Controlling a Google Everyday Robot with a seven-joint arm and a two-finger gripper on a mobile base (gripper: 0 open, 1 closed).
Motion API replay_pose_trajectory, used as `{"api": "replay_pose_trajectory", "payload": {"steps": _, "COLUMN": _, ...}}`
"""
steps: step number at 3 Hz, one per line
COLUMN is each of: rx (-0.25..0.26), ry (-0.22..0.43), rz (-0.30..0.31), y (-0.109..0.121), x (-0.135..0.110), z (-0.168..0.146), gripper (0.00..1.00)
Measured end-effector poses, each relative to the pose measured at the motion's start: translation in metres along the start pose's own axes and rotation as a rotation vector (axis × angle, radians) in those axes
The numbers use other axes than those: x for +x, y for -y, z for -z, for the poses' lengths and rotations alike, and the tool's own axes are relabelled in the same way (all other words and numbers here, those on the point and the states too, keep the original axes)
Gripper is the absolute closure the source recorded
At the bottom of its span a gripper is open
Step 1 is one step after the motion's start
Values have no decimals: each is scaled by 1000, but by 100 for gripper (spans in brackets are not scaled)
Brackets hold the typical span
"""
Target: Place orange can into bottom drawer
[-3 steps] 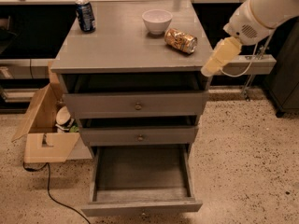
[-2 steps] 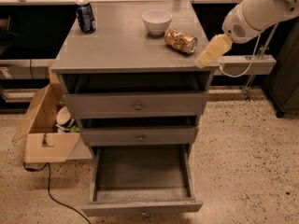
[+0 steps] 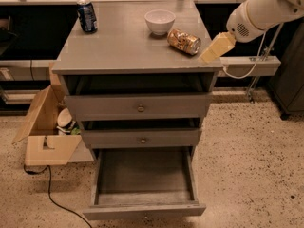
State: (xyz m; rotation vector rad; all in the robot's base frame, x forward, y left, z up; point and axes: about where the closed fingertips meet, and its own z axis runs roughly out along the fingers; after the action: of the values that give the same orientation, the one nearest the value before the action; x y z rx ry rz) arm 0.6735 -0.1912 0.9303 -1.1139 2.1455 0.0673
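1. Gripper (image 3: 216, 47): your pale yellow gripper hung at the end of the white arm (image 3: 259, 11), over the right front corner of the cabinet top (image 3: 118, 49). Whether it was apart or together could not be told; it held nothing.
2. Orange can (image 3: 184, 41): it lay on its side on the cabinet top, toward the right edge. It was just beside your gripper, on the gripper's left and slightly farther back. The two were not touching.
3. Bottom drawer (image 3: 142, 212): it stood pulled well out at the foot of the cabinet, with its bare grey floor showing. It was well below and apart from both can and gripper.
4. Middle drawer (image 3: 141, 139) and top drawer (image 3: 140, 107): each had a small round knob and sat slightly out from the frame.
5. White bowl (image 3: 159, 21): it stood upright at the back of the top, just left of the orange can.
6. Dark blue can (image 3: 87, 16): it stood upright at the back left corner.
7. Cardboard box (image 3: 45, 137): it sat open on the speckled floor to the cabinet's left, with a dark cable (image 3: 52, 196) trailing beside it.
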Motion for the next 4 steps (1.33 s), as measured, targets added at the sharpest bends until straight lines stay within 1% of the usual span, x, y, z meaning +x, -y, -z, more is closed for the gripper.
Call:
{"api": "replay_pose_trajectory", "payload": {"steps": 1, "rx": 21, "ry": 20, "rz": -64, "y": 18, "x": -5, "z": -18, "gripper": 0}}
{"api": "replay_pose_trajectory", "payload": {"steps": 2, "rx": 71, "ry": 10, "rz": -156, "y": 50, "x": -14, "z": -56, "gripper": 0}}
{"api": "replay_pose_trajectory", "payload": {"steps": 3, "rx": 90, "ry": -4, "rz": -181, "y": 61, "x": -23, "z": -82, "gripper": 0}}
{"api": "replay_pose_trajectory", "payload": {"steps": 4, "rx": 92, "ry": 15, "rz": -206, "y": 69, "x": -37, "z": -116, "gripper": 0}}
